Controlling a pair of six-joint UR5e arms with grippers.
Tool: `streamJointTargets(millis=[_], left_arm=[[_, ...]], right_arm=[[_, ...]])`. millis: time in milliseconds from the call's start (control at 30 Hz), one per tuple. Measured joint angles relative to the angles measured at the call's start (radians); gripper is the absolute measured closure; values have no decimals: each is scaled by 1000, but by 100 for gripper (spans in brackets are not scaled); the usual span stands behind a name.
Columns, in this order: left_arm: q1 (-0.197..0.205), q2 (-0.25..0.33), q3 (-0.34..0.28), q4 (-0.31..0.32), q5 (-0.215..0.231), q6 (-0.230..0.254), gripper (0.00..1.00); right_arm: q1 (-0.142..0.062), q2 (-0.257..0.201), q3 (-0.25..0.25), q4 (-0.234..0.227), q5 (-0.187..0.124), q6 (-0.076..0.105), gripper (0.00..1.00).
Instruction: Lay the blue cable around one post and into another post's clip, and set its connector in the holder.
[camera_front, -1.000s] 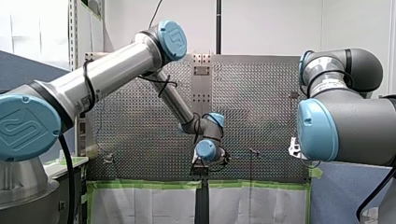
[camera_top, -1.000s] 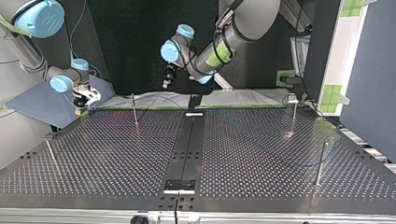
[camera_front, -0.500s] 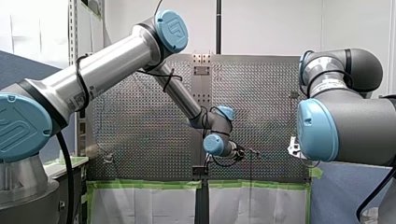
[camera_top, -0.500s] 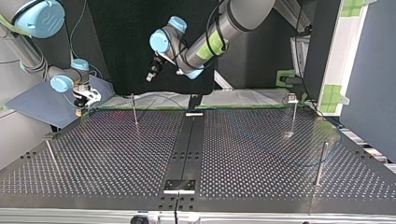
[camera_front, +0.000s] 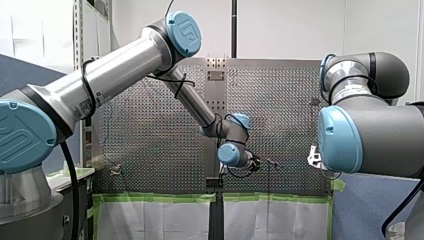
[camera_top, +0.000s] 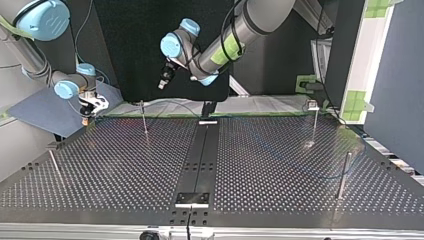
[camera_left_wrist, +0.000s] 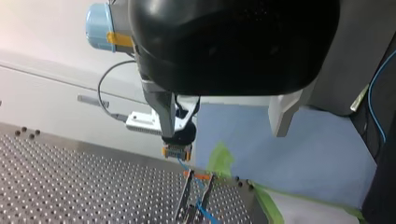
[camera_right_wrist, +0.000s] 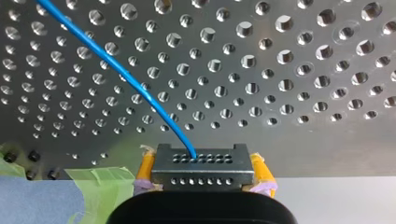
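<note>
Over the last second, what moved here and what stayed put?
My left end effector swung toward the top view's left and a little higher. Most of that happened early, and it has barely shifted since. Nothing was picked up or let go. My right end effector stayed where it was, clamped on the connector of the blue cable.

The connector (camera_right_wrist: 201, 161), a dark grey block with two rows of small holes, sits level, clamped in my right gripper (camera_right_wrist: 201, 173). The thin blue cable (camera_right_wrist: 126, 77) leaves its upper row, curves away, and runs down between the prongs of a forked post (camera_left_wrist: 189, 200).
</note>
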Motion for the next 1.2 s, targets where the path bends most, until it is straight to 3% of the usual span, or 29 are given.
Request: streamJointTargets(millis=[1000, 1200], left_arm=[[3, 0, -1, -30, -36, 0, 1], [-2, 5, -17, -64, -67, 22, 1]], right_arm=[[1, 0, 0, 0, -3, 3, 100], [1, 0, 0, 3, -4, 3, 100]])
